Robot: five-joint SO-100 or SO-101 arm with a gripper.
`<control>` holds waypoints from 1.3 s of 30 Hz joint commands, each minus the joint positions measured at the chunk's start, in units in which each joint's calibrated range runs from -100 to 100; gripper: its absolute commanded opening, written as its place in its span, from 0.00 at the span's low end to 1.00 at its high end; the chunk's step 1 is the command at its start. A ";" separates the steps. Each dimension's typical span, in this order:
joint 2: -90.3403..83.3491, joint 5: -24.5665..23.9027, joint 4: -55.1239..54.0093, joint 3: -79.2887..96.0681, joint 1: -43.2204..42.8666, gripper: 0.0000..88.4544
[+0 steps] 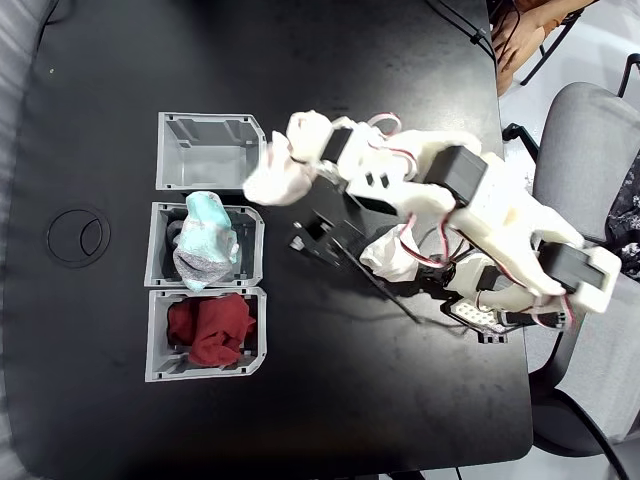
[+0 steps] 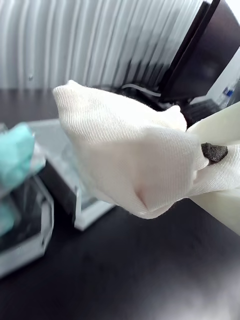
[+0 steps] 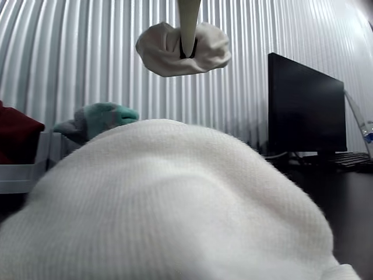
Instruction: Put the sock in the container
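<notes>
While you watch fixed view: white two-finger gripper point(image 1: 283, 160) jaws clamped on cream-white soft fabric sock point(image 1: 277, 178), held above black table point(image 1: 400, 400), just beside light grey plastic rectangular container point(image 1: 205, 150)

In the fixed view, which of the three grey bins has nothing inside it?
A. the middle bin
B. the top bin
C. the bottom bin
B. The top bin shows only its bare grey floor and ribbed wall, while the middle bin holds mint-and-grey fabric and the bottom bin holds dark red fabric. The gripper carries the cream-white sock just beside the top bin.
</notes>
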 commanded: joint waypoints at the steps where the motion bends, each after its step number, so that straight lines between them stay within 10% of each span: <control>1: 8.44 -0.18 0.18 -16.52 1.05 0.02; 15: 57.71 -0.41 -2.38 -77.66 0.34 0.02; 29: 65.99 -0.47 -8.70 -79.19 -1.23 0.03; 39: 65.07 -0.12 -5.71 -79.37 -0.36 0.42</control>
